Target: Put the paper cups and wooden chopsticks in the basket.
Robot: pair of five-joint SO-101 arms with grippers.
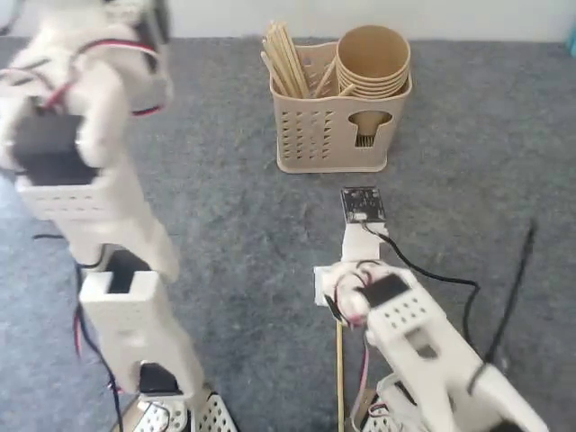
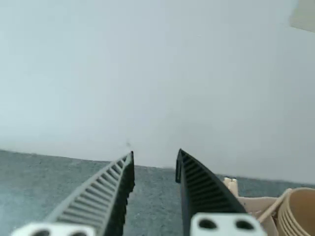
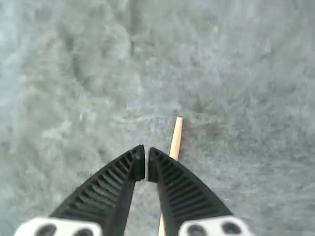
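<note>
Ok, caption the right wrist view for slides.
A wooden chopstick lies on grey carpet, partly hidden behind the shut right gripper.

Grey carpet (image 1: 225, 234), pale wall (image 2: 147, 73)

The chopstick (image 3: 175, 137) passes behind the right end effector (image 3: 146, 162), which hides part of its length. The left wrist view's edge cuts off the basket (image 2: 258, 202) and paper cups (image 2: 300, 211)

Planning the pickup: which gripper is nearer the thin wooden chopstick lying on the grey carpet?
Right. The right gripper hovers close over the thin wooden chopstick, tips beside it; the left gripper is raised far off, facing the wall.
</note>
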